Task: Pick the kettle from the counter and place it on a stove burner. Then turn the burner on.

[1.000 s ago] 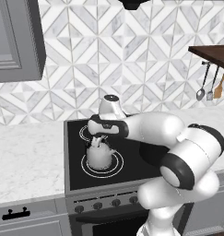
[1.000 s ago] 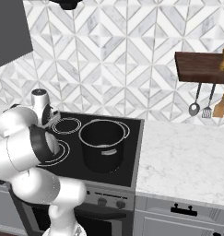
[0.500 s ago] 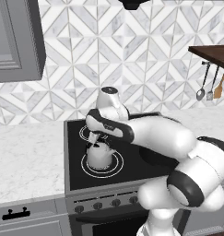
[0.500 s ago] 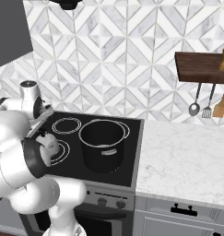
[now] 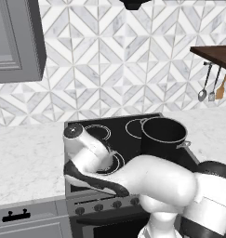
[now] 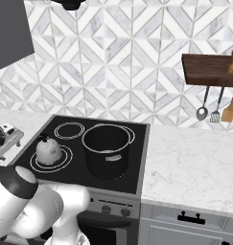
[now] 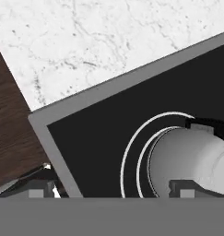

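The arm mostly hides the kettle (image 6: 49,150) on the stove burner (image 6: 37,166), black pot (image 6: 107,149) beside it, marbled counter (image 6: 194,167) around. Jaw state? Can't tell.

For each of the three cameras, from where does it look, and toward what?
Left base view: behind the arm's left, looking down at the cooktop; white arm in front.
Right base view: behind its right, showing the kettle on the stove burner beside the black pot.
Hand view: looks down at the cooktop corner and counter.
Both base views share the pot.
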You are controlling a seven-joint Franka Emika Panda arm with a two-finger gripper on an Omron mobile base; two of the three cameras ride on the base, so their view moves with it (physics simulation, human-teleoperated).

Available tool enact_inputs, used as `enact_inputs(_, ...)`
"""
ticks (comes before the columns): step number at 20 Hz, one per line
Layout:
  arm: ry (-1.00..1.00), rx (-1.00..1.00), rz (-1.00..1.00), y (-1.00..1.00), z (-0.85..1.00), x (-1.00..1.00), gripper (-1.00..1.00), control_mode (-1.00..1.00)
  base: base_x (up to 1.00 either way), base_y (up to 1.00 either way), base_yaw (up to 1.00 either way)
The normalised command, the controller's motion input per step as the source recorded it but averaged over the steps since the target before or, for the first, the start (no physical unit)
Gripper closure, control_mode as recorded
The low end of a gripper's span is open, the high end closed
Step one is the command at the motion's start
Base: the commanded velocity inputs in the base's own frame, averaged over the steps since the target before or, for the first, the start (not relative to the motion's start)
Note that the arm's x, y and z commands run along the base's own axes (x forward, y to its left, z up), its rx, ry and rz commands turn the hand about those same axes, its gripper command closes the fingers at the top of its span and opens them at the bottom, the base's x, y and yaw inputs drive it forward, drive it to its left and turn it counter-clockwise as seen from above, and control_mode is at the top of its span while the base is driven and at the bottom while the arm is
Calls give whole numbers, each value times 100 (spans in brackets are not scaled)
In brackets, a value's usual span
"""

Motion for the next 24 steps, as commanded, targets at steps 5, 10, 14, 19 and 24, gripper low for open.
enact_inputs(5, -14, -19, -1, 56, -100, -100, -100, -100, 0, 0, 0)
enact_inputs(10, -41, 17, -8, -44, -98, -100, -100, -100, 0, 0, 0)
enact_inputs(14, -39, 57, -28, -79, -83, -83, -100, -100, 0, 0, 0)
enact_inputs(19, -27, 57, -44, -43, -74, -54, -100, -100, 0, 0, 0)
enact_inputs(24, -17, 42, -27, 10, -45, -7, -100, -100, 0, 0, 0)
